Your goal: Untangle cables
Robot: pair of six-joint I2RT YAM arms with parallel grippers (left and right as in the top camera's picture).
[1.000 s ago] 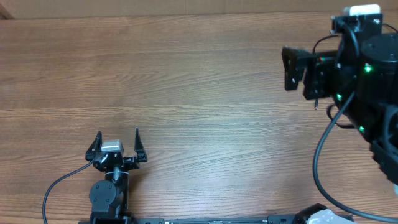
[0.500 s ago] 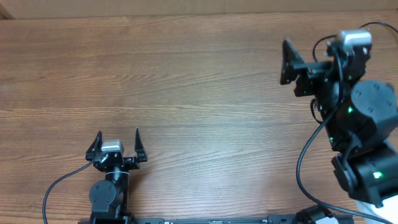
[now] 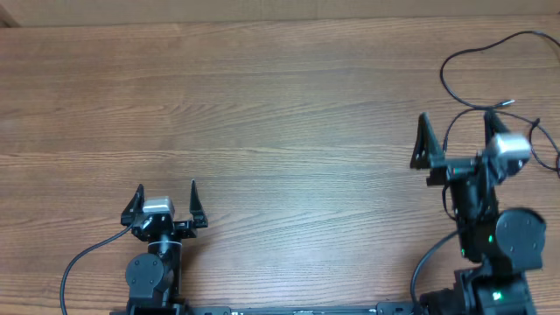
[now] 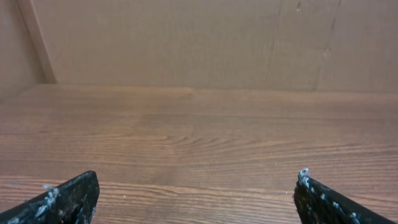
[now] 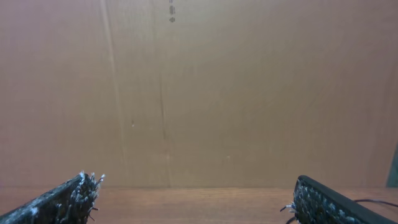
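Looping far right overhead, cables (image 3: 443, 74) perhaps graze the right wrist view; left gripper (image 3: 166, 186), right gripper (image 3: 456, 119): fingers apart.

Matt, grained wooden table (image 3: 262, 105) — thin black cables (image 3: 443, 74) smooth-coated.

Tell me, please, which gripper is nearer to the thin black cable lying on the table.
Right. The right gripper is open just short of the cable loop at the far right of the table. The left gripper is open far off, near the front left.
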